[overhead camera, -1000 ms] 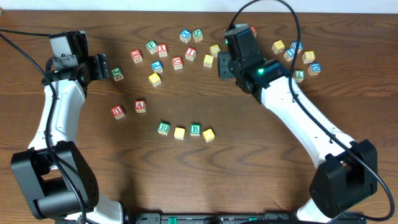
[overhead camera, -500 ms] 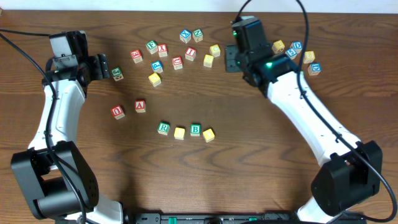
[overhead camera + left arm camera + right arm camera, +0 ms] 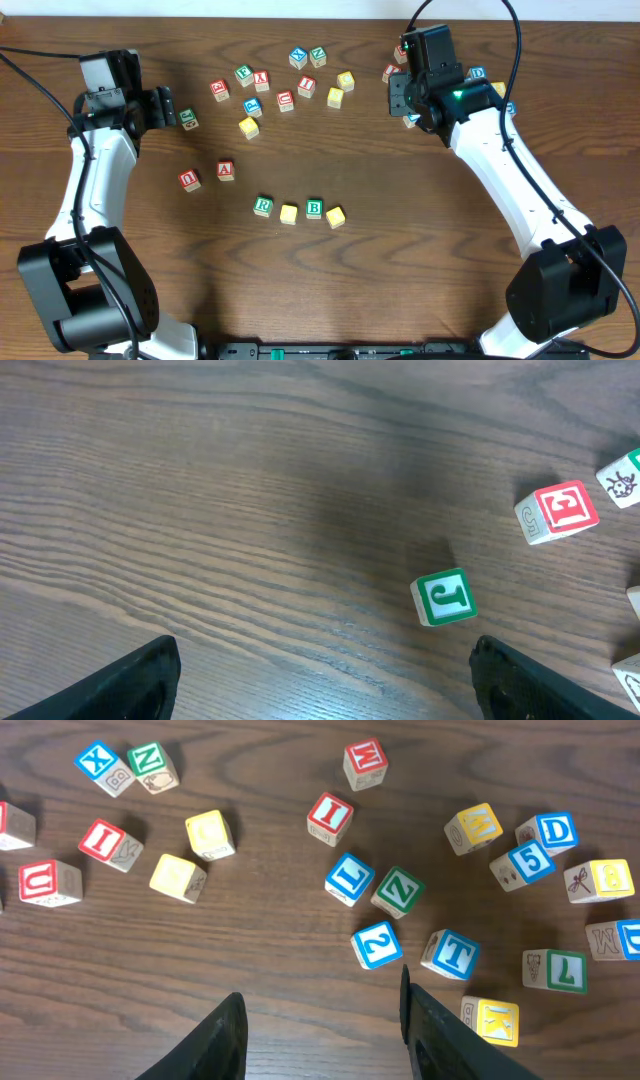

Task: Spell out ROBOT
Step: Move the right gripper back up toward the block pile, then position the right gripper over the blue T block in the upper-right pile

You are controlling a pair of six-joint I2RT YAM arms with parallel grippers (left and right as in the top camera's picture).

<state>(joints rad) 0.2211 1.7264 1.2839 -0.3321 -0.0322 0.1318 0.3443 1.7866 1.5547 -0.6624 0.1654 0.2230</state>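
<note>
The green-framed wooden R cube (image 3: pixel 263 206) lay at the near middle of the dark wooden surface (image 3: pixel 400 250), heading a row. A plain yellow-faced cube (image 3: pixel 289 213) sat just beside it, then the green-framed B cube (image 3: pixel 314 208), then a second yellow-faced cube (image 3: pixel 336 217). The blue-framed T cube (image 3: pixel 450 955) sat well apart from that row, among the scattered cubes at the far right, near a blue-framed 2 cube (image 3: pixel 377 945).

The right claw (image 3: pixel 320 1010) hovered above that scatter. Its fingers were spread with only bare wood between them, and the T cube lay just outside one finger. The right arm reached long from its base toward the far edge.

The left claw (image 3: pixel 325 680) was spread wide and held nothing, with a green-framed J cube (image 3: pixel 444 597) lying ahead of its fingers at the far left. The left arm stretched along the surface's left side. A red-framed A cube (image 3: pixel 226 169) and a red-framed U cube (image 3: pixel 189 179) lay between that arm and the row.
</note>
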